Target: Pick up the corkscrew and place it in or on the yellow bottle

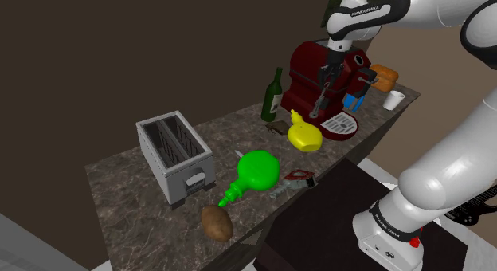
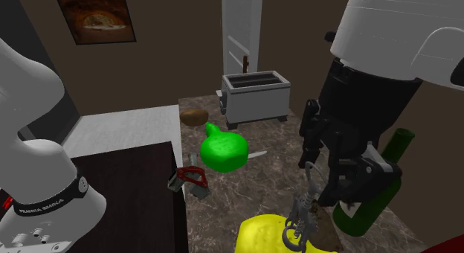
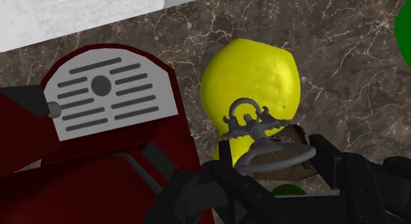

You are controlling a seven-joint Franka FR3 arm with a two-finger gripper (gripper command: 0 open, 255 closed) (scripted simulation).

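Counter (image 1: 119,178) first: dark marbled stone, crowded at the far end. White arm (image 1: 446,158) sweeps up from the stand and over to twelve o'clock in the shoulder view. Red coffee machine (image 1: 307,70) sits right behind the hand, very close. Toaster (image 1: 174,154) is well apart, out at nine o'clock from the yellow bottle (image 1: 305,135). Dark wine bottle (image 1: 272,96) stands at ten o'clock from it, near.

Now the business end. Gripper (image 1: 325,84) is up in the air, and the yellow bottle lies at about six o'clock below it in the shoulder view. Fingers are drawn in tight on the grey corkscrew (image 1: 318,104), clamped across its handle. The corkscrew's body dangles free beneath, off the counter. From the wrist, the corkscrew hangs over the bottle's rounded yellow body, so it looks close to lined up.

Trouble spots? That bottle is all curve. Release onto the round shoulder and the corkscrew could slide off onto the stone. Come down too hard or off-centre and the dangling metal may nudge the bottle over. The coffee machine crowds the hand too, so any sideways correction toward it risks a clip. A low, centred release looks like the safest call.
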